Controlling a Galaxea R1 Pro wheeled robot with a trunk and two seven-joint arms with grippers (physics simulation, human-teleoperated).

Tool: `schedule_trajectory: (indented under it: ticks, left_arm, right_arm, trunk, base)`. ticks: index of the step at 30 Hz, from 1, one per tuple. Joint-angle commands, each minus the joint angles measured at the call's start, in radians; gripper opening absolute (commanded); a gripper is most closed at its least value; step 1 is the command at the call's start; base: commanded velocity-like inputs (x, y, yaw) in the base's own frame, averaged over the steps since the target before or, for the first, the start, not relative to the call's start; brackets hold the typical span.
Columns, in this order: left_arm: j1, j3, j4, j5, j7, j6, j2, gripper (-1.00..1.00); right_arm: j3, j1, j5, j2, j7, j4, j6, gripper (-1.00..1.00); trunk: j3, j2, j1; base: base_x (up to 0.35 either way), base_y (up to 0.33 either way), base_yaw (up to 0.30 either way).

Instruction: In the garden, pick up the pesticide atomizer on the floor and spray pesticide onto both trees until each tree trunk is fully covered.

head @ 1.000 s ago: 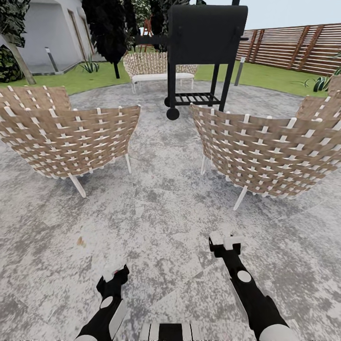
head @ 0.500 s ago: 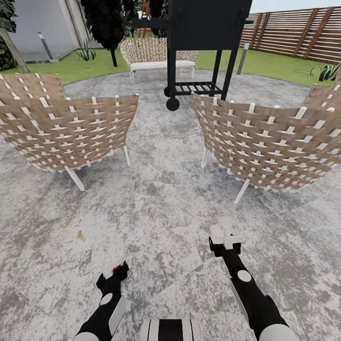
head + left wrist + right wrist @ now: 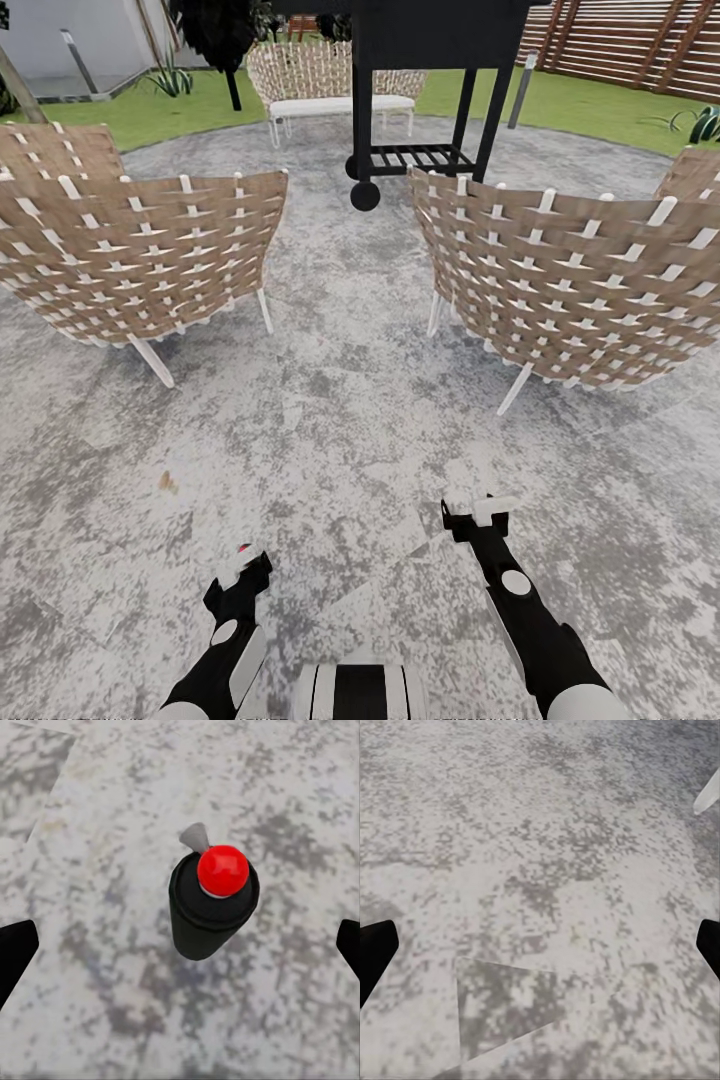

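The pesticide atomizer (image 3: 212, 907), a black bottle with a round red cap and a small grey nozzle, stands upright on the grey paved patio (image 3: 330, 440). My left gripper (image 3: 180, 949) hangs over it, open, with its black fingers far apart on either side and not touching it. In the head view the red cap (image 3: 243, 548) peeks out at the left gripper (image 3: 240, 572). My right gripper (image 3: 478, 510) is open over bare paving (image 3: 547, 870). A leaning pale trunk (image 3: 12, 85) shows at the far left edge. No spray cloud is visible.
Two woven wicker chairs (image 3: 150, 250) (image 3: 570, 290) flank a gap ahead. Beyond it stand a black grill on wheels (image 3: 420, 90) and a wicker bench (image 3: 335, 85). Lawn (image 3: 580, 110), a slatted fence (image 3: 640, 45) and a dark cone tree (image 3: 225, 30) lie behind.
The head view has tilted down, so chairs and grill sit higher in the picture. The atomizer's red cap now shows at the left gripper. Both arms keep their places.
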Motion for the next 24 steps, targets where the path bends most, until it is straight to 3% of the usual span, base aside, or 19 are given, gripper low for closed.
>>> schedule_trajectory:
  ticks: [1, 19, 24]
  left_arm:
    - [0.000, 0.001, 0.000, 0.010, -0.003, -0.005, 0.000, 1.00]
    - [0.000, 0.003, 0.003, 0.010, -0.005, -0.005, 0.000, 1.00]
    - [0.000, 0.004, 0.003, 0.010, -0.005, -0.005, 0.000, 1.00]
  right_arm:
    - [-0.003, 0.000, 0.011, 0.001, -0.002, 0.001, -0.003, 1.00]
    - [-0.001, 0.000, 0.011, 0.002, -0.002, 0.003, -0.003, 1.00]
    - [-0.001, 0.000, 0.011, 0.024, -0.004, 0.003, -0.001, 1.00]
  trunk:
    - [-0.002, 0.000, 0.000]
    - [-0.005, 0.000, 0.000]
    - [-0.005, 0.000, 0.000]
  base:
    - [0.000, 0.000, 0.000]
    - [0.000, 0.000, 0.000]
    - [0.000, 0.000, 0.000]
